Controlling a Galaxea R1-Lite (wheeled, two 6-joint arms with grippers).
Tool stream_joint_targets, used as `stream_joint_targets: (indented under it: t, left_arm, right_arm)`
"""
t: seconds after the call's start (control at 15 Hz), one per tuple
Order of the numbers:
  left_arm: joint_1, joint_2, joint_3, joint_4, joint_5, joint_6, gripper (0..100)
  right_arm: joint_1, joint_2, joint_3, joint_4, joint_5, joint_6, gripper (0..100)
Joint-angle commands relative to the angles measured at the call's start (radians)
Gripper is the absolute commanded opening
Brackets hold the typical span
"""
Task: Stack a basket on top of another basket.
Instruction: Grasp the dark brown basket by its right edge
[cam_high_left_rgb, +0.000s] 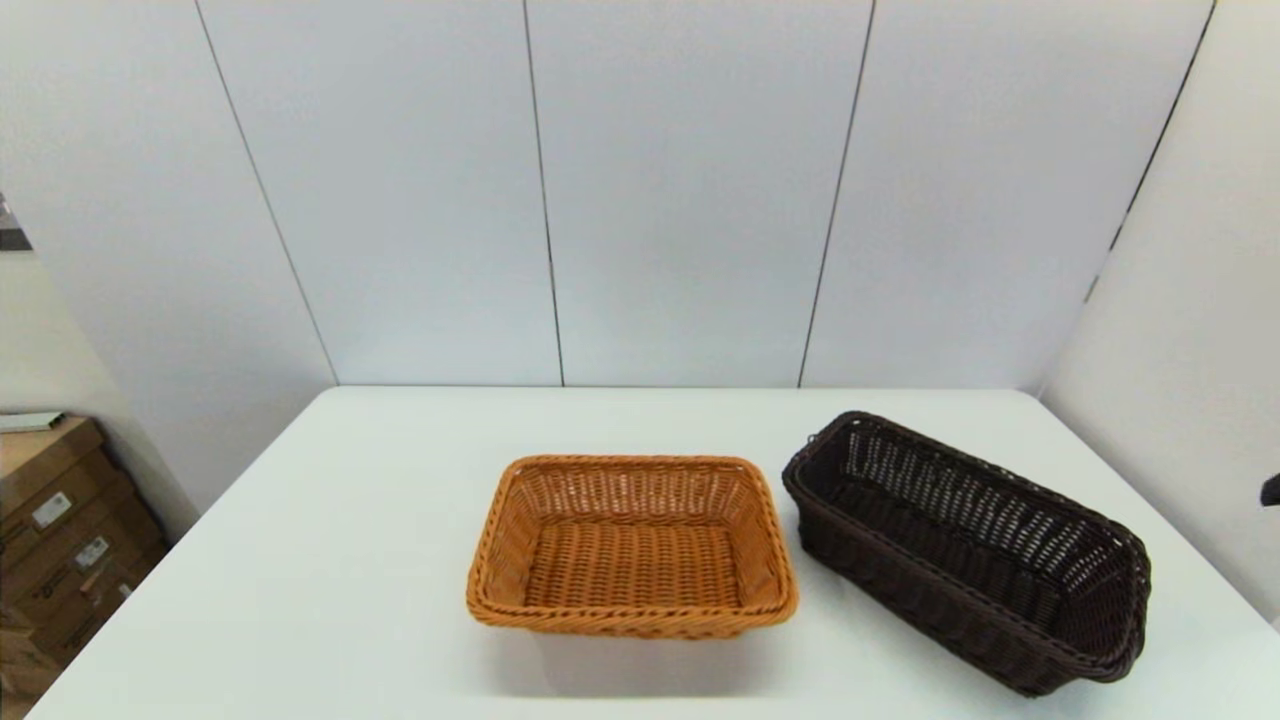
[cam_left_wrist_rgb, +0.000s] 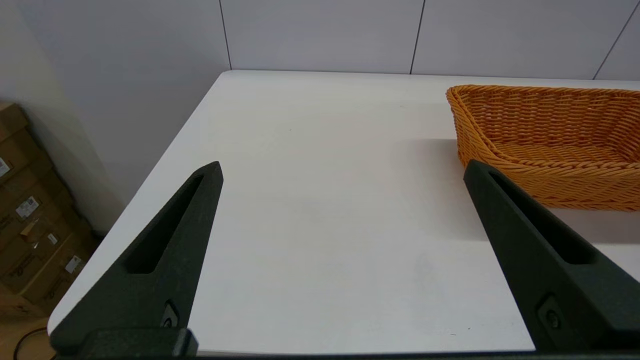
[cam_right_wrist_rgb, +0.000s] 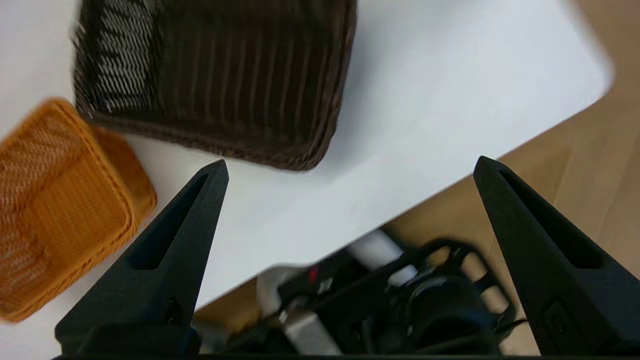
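The dark brown basket (cam_high_left_rgb: 970, 550) lies at an angle on the right of the white table (cam_high_left_rgb: 330, 560), empty. Just left of it, at the middle, stands the empty orange-tan basket (cam_high_left_rgb: 632, 545), with a small gap between the two. My right gripper (cam_right_wrist_rgb: 351, 161) is open, high over the table's near right edge, with the dark basket (cam_right_wrist_rgb: 220, 80) and the orange-tan basket (cam_right_wrist_rgb: 60, 205) beyond its fingertips. My left gripper (cam_left_wrist_rgb: 343, 167) is open low over the table's left part, with the orange-tan basket (cam_left_wrist_rgb: 550, 140) off to its right side. Neither holds anything.
Cardboard boxes (cam_high_left_rgb: 60, 530) are stacked on the floor left of the table. White wall panels close the back and right sides. In the right wrist view the robot's dark base (cam_right_wrist_rgb: 400, 305) shows beneath the table edge. A dark bit (cam_high_left_rgb: 1271, 490) shows at the head view's right edge.
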Motion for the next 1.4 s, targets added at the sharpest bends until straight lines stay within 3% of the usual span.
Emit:
stream_joint_targets:
  t: [0.07,0.4,0.67,0.87,1.0,1.2,1.4]
  left_arm:
    - [0.000,0.000,0.000,0.000,0.001,-0.001,100]
    - [0.000,0.000,0.000,0.000,0.001,-0.001,100]
    - [0.000,0.000,0.000,0.000,0.001,-0.001,100]
    - [0.000,0.000,0.000,0.000,0.001,-0.001,100]
    - [0.000,0.000,0.000,0.000,0.001,-0.001,100]
    - [0.000,0.000,0.000,0.000,0.001,-0.001,100]
    - [0.000,0.000,0.000,0.000,0.001,-0.001,100]
  right_arm:
    - [-0.005,0.206,0.023,-0.043,0.062,0.094,100]
    - [-0.019,0.356,0.124,-0.212,0.071,0.108,100]
    - [-0.097,0.439,0.239,-0.367,0.073,0.109,100]
    - [-0.140,0.467,0.270,-0.377,0.168,0.111,100]
    - [-0.143,0.479,0.299,-0.391,0.183,0.109,100]
    - [-0.142,0.519,0.376,-0.482,0.254,0.094,100]
    - [-0.137,0.576,0.414,-0.540,0.271,0.047,100]
